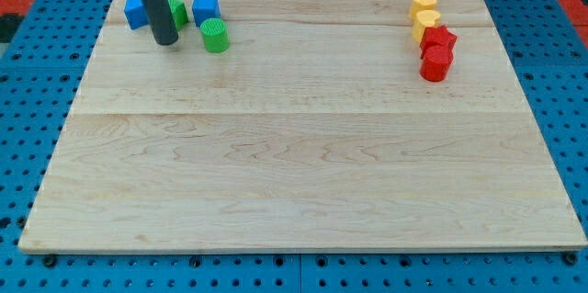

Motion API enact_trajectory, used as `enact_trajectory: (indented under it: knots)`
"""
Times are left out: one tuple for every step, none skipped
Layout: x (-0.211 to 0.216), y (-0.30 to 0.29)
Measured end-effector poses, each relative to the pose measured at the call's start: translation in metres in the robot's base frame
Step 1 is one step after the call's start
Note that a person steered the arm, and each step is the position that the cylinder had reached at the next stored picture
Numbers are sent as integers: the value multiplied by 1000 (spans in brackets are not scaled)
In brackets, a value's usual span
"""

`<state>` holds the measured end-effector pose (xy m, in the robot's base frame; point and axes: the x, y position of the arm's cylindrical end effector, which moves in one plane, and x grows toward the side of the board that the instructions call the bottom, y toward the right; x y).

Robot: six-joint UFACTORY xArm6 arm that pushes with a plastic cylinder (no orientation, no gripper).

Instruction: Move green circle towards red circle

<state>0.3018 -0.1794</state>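
My tip [166, 41] — a bare rod end effector with nothing to spread or pinch — stands just left of the green circle [215, 35], far across the tabletop [294, 164] from the red circle [435, 63] — an off-centre shove could spin it away.

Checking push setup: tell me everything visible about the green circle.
The green circle is a short, bright green cylinder standing upright on its flat end, with ribbed-looking sides and a matte, painted look. It sits near the view's top left of the wooden board, just below the blue cube, close but whether touching is unclear. My tip rests to its left, apart from it.
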Motion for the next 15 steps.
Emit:
enact_trajectory:
  knots:
    - [2,72]
    - [-7,108]
    - [-32,125]
    - [-14,161]
    - [50,162]
    - [60,146]
    - [81,77]
    - [135,126]
    - [130,181]
    - [126,128]
    - [103,111]
    - [102,175]
    - [117,234]
    - [117,186]
    - [80,169]
